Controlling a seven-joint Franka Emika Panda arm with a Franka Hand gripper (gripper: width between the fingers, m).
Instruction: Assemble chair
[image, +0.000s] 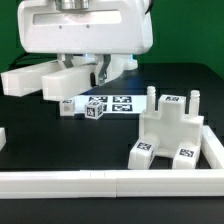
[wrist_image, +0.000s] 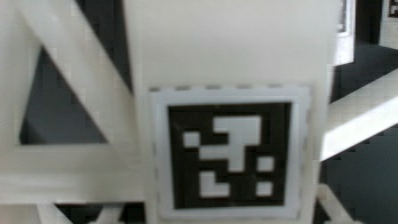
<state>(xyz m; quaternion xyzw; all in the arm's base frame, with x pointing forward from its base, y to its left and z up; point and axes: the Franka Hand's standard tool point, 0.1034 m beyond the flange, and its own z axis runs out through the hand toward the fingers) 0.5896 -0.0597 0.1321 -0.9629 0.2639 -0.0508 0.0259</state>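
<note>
White rail nearest, chunky tagged chair pieces behind; tool grips a white part

The gripper is in the exterior view, its fingers closed on a white part; the tag on the chair part is blurred and cropped.
</note>
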